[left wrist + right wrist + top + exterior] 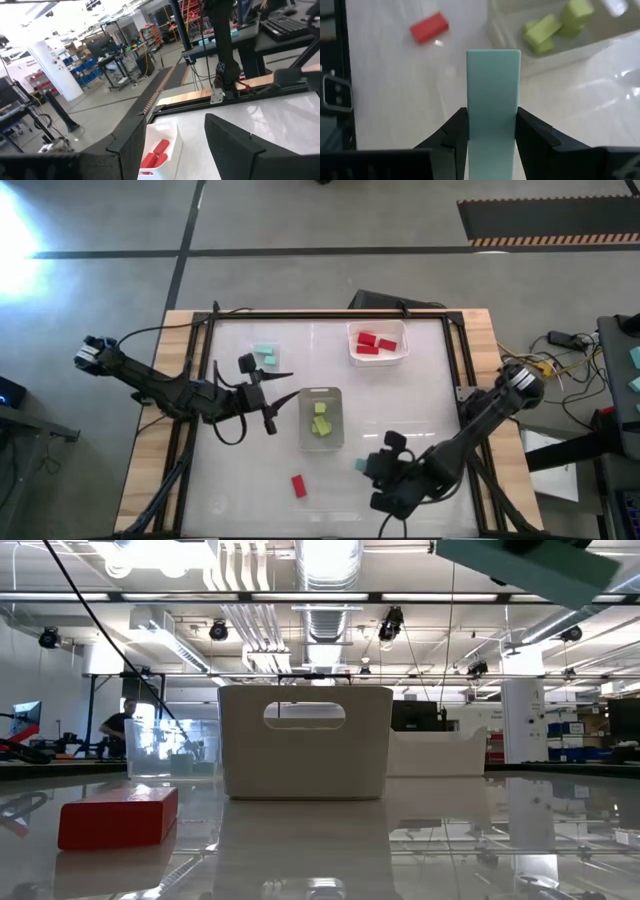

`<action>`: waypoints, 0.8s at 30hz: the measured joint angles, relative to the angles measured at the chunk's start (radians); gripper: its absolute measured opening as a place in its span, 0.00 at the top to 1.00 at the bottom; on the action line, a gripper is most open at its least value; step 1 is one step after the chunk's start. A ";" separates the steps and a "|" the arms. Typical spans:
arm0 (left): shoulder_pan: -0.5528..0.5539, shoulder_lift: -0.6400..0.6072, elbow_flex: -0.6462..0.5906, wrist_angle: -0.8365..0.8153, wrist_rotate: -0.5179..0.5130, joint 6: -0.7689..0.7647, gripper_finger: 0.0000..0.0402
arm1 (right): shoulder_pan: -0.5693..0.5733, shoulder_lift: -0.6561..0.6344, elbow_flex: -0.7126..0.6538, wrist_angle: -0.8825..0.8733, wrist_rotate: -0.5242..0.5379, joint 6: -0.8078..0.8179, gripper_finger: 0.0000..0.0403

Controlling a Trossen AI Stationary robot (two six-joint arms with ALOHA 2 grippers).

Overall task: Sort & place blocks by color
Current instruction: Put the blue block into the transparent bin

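Observation:
My right gripper [370, 470] hovers over the table's near right part, shut on a teal block [493, 85]. That block shows at the top of the low view [530, 562]. My left gripper [277, 402] is open, left of the clear tray of yellow-green blocks [321, 420], and touches nothing. Its fingers frame the tray of red blocks [157, 152]. One red block [298, 486] lies flat on the table near the front edge. Teal blocks [265, 357] lie at the far left. My right gripper pinches the teal block between its two fingers, by the block's near end [492, 131], one finger [454, 132] on each long side. The rest of the block juts forward past the fingertips. The fingers slant down from the table's right. The block is lifted clear of the table.
A far-right tray [378, 345] holds red blocks, and a middle tray [322, 442] holds yellow-green ones. The lone red block [118, 817] sits in front of an opaque-looking container [305, 740] in the low view. Bare table surface lies between the trays and the near edge.

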 joint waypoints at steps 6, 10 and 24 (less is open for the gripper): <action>0.001 -0.002 -0.001 0.000 -0.002 0.038 0.53 | 0.000 -0.099 -0.139 0.105 0.117 -0.016 0.71; 0.001 -0.002 -0.001 0.001 -0.003 0.041 0.53 | 0.000 -0.141 -0.217 0.188 0.161 -0.050 0.71; -0.005 -0.002 -0.001 0.048 0.102 -0.074 0.53 | -0.022 -0.244 -0.556 1.096 0.296 -0.673 0.71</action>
